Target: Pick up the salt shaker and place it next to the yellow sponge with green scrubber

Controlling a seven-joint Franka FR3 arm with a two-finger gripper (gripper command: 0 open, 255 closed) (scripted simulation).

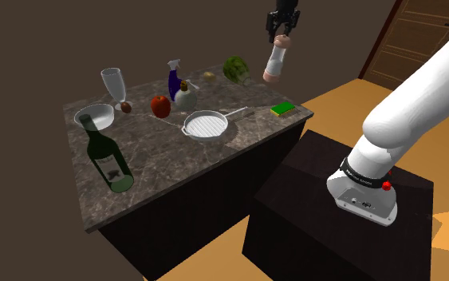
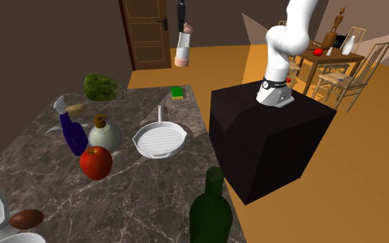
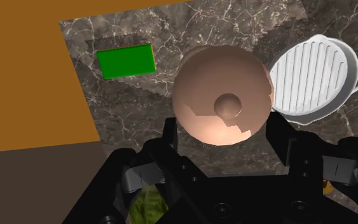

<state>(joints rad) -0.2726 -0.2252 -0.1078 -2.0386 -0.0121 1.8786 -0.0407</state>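
The salt shaker [image 1: 275, 62] is white with a pinkish base and hangs high above the marble counter, clasped at its top by my black gripper [image 1: 281, 30]. In the second exterior view the salt shaker [image 2: 182, 48] hangs from the gripper [image 2: 182, 26] in front of the door. Seen from the wrist, the shaker's round pink top [image 3: 222, 94] sits between the fingers [image 3: 171, 137]. The sponge [image 1: 282, 108], green on top with a yellow edge, lies near the counter's corner closest to the stand; the sponge [image 3: 126, 61] lies on the marble below the shaker, off to one side.
On the counter [image 1: 175, 168] stand a white grill pan [image 1: 205, 124], a red apple [image 1: 160, 106], a blue spray bottle [image 1: 174, 80], a round flask [image 1: 185, 96], a glass [image 1: 115, 84], a bowl [image 1: 95, 116], a green bottle [image 1: 108, 161] and a leafy green [image 1: 235, 68]. The dark stand [image 1: 334, 223] sits beside it.
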